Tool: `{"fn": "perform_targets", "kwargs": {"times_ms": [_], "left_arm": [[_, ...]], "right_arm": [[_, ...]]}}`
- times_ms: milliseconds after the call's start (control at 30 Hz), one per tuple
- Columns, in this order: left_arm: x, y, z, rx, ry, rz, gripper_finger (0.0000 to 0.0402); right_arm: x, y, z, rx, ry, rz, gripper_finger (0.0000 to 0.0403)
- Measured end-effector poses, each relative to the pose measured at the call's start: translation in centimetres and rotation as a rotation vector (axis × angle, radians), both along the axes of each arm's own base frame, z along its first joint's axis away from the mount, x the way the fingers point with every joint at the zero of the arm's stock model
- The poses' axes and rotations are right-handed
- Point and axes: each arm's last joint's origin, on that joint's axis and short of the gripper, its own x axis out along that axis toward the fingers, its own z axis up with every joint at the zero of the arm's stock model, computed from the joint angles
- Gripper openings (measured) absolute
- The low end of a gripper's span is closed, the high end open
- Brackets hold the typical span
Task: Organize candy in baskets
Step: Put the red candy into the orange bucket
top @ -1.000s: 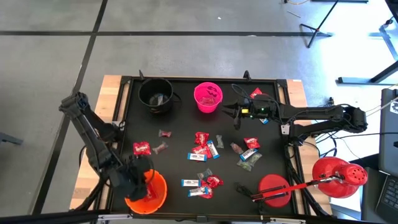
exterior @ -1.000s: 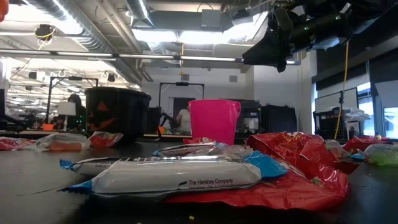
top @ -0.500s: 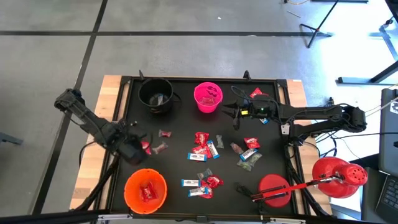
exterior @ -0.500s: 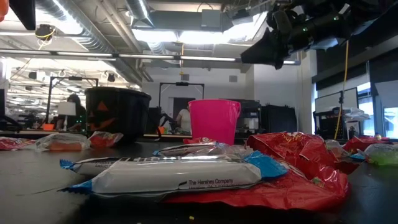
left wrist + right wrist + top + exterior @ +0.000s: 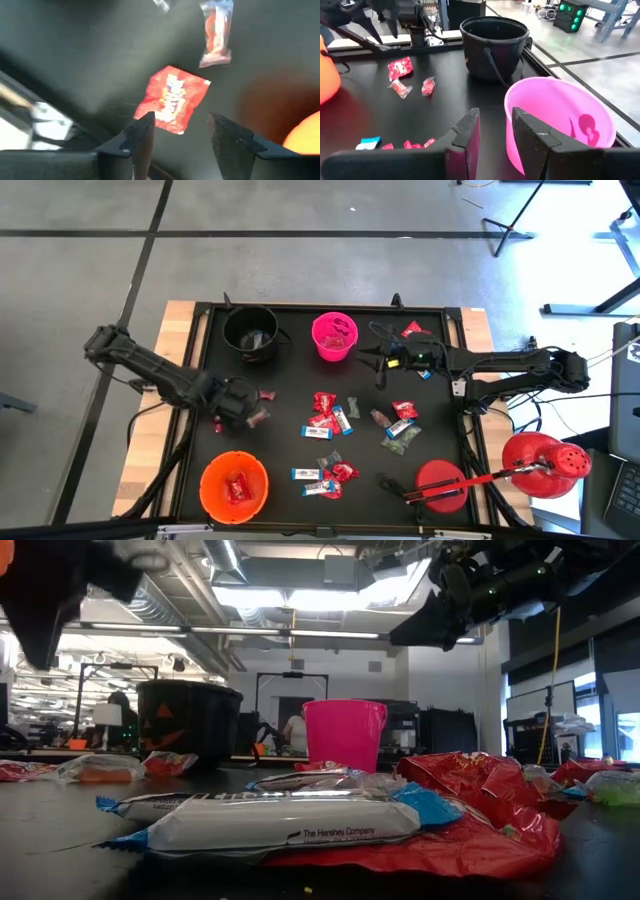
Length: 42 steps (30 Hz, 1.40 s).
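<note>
My left gripper (image 5: 240, 408) (image 5: 182, 145) hangs open, pointing down, over a red shiny candy packet (image 5: 172, 100) that lies flat on the black table top at its left side. The packet shows just ahead of the two fingers, untouched. A small clear-wrapped candy (image 5: 216, 32) lies beyond it. The orange basket (image 5: 234, 487) at the near left holds a red packet. The black basket (image 5: 250, 333) and the pink basket (image 5: 334, 336) stand at the far edge. My right gripper (image 5: 368, 360) (image 5: 495, 137) hovers level beside the pink basket (image 5: 555, 120), open, with nothing between its fingers.
Loose candy lies in clusters mid-table (image 5: 325, 412), right of centre (image 5: 400, 420) and near the front (image 5: 325, 478). A red domed object with holes (image 5: 545, 460) and a red disc (image 5: 440, 485) sit at the near right. A raised black frame (image 5: 320, 308) rims the table.
My left gripper has swung from over the orange basket toward the table's far edge and a little right, sinking as it went, and now hangs over the red packet at the left. The orange basket stands uncovered, with a red packet inside.
</note>
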Motion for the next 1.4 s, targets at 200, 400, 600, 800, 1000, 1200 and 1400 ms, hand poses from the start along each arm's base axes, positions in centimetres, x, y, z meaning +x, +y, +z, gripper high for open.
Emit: {"fn": "perform_targets", "kwargs": {"times_ms": [200, 400, 600, 800, 1000, 1200, 1400], "left_arm": [[-0.7, 1.2, -5.3, -0.11, 0.027, 0.031, 0.0206], [-2.1, 2.1, -9.3, -0.116, 0.032, 0.098, 0.0221], [-2.9, 2.3, -10.4, -0.106, 0.039, 0.128, 0.0217], [-2.1, 2.2, -10.2, -0.091, -0.024, 0.076, 0.0151], [-0.9, 1.9, -8.0, -0.102, -0.039, 0.068, 0.0029], [-0.4, 2.0, -1.9, 0.045, 0.047, 0.068, 0.0021], [0.6, 1.3, 6.2, 0.145, -0.13, 0.031, 0.0009]], "right_arm": [[0.0, 0.0, -0.1, 0.005, 0.007, -0.001, 0.0111], [0.0, 0.0, -0.1, 0.02, 0.004, -0.006, 0.0111], [0.0, 0.0, -0.1, 0.021, 0.003, -0.006, 0.0111], [0.0, 0.0, -0.1, 0.021, 0.004, -0.006, 0.0111], [0.0, 0.0, -0.1, 0.022, 0.008, -0.006, 0.0111], [0.0, 0.0, -0.1, 0.023, 0.01, -0.007, 0.0111], [0.0, 0.0, -0.1, 0.025, 0.01, -0.007, 0.0111]]}}
